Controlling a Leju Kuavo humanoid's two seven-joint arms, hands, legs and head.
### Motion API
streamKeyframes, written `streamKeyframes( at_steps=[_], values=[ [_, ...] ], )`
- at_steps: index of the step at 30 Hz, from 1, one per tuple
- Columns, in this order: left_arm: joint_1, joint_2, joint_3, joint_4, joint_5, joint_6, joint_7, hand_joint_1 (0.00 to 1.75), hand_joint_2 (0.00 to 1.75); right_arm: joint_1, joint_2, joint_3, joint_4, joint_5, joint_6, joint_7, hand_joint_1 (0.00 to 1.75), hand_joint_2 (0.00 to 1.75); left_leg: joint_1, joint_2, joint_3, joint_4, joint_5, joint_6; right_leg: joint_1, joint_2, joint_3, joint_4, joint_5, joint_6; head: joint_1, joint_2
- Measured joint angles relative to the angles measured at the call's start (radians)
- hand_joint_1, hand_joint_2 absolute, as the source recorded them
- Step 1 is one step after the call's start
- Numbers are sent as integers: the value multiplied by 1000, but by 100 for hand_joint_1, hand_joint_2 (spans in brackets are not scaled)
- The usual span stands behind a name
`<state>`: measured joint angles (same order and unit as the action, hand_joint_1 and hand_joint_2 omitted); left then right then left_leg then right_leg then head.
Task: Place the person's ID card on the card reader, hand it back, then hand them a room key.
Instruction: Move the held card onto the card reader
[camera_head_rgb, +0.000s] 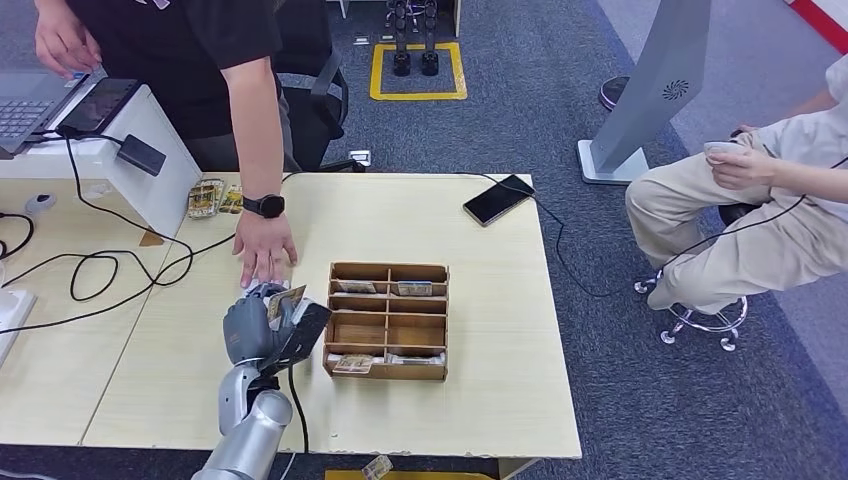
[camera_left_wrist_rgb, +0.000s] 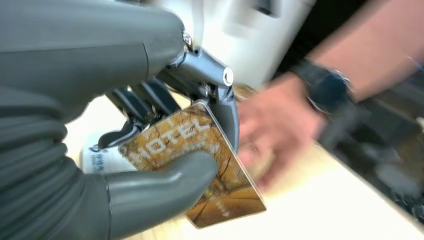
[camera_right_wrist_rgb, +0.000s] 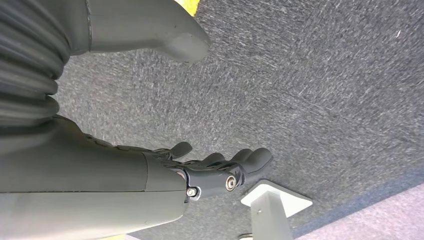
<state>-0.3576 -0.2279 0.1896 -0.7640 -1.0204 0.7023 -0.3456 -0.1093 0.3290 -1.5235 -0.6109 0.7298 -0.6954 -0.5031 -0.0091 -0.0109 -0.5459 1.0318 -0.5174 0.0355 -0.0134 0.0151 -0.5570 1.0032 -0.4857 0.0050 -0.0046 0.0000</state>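
Observation:
My left hand is raised over the table's front left and pinches a brown hotel room key card between thumb and fingers; the card points toward the person. The person's hand, with a black watch at the wrist, rests flat on the table just beyond my hand; in the left wrist view that hand is blurred, close to the card's edge. My right hand hangs over grey carpet, fingers loosely apart and holding nothing. The person's other hand is at the laptop's edge.
A wooden divided box with more key cards stands right of my left hand. A black phone with a cable lies at the table's far edge. Cables trail across the left. A second person sits on a stool at right.

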Motion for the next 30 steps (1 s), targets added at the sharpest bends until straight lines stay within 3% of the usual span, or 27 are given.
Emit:
streamKeyframes(
  at_steps=[11, 16, 24, 27, 30],
  values=[
    [-1, -38, 94, -7, 39, 0, -32, 175, 175, -5, 1, -15, 1, 0, 0, 1, 0, 175, 0, 0, 0, 0, 0, 0, 0, 0, 0, 0, 0, 0, 0, 0],
    [-17, -51, 138, -10, 151, 0, -112, 175, 175, -6, 1, -15, 1, -10, 0, 12, 0, 175, 0, 0, 0, 0, 0, 0, 0, 0, 0, 0, 0, 0, 0, 0],
    [-28, -89, 244, -92, 134, 0, -287, 175, 175, -8, 1, -15, 1, -26, 0, 2, 0, 175, 0, 0, 0, 0, 0, 0, 0, 0, 0, 0, 0, 0, 0, 0],
    [-20, -94, 248, -165, 69, 0, -268, 175, 175, -10, 1, -15, 9, -38, 0, -16, 0, 175, 0, 0, 0, 0, 0, 0, 0, 0, 0, 0, 0, 0, 0, 0],
    [-15, -95, 247, -221, -94, -1, -169, 175, 175, -12, 0, -15, 21, -37, 0, -23, 0, 175, 0, -1, 0, 0, 0, 0, 0, -1, 0, 0, 0, 0, 0, 0]
  ],
)
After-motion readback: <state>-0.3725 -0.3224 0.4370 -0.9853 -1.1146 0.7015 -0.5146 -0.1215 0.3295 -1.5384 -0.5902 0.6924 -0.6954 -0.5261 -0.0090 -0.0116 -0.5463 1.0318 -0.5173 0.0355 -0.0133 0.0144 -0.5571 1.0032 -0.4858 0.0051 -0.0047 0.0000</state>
